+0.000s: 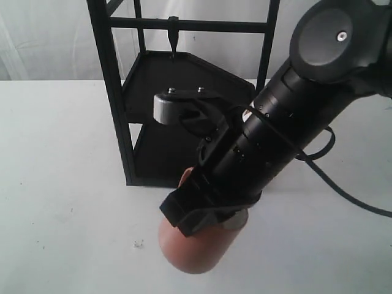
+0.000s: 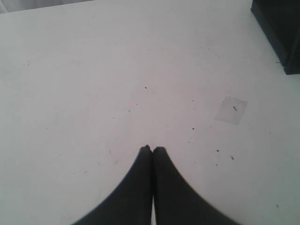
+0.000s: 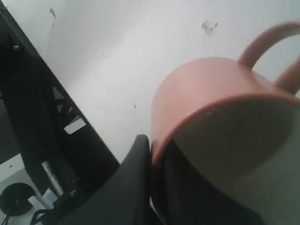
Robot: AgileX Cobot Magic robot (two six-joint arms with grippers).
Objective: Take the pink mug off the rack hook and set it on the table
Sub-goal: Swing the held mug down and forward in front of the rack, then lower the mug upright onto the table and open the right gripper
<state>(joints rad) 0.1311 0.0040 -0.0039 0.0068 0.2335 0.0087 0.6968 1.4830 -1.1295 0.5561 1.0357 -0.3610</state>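
Observation:
The pink mug (image 1: 193, 248) (image 3: 206, 89) is off the rack (image 1: 113, 92) and over the white table (image 1: 61, 184), in front of the rack's base and tilted. I cannot tell whether it touches the surface. My right gripper (image 3: 152, 145) is shut on its rim, one finger outside the wall and one inside the cream interior. The handle (image 3: 269, 44) points away from the fingers. The hook (image 1: 174, 37) under the top crossbar is bare. My left gripper (image 2: 153, 149) is shut and empty above bare table; it does not show in the exterior view.
A black cable (image 1: 343, 190) trails over the table to the right of my right arm. Small specks (image 1: 138, 244) lie left of the mug. The rack's corner (image 2: 281, 33) sits far from the left gripper, past a faint square patch (image 2: 230, 110).

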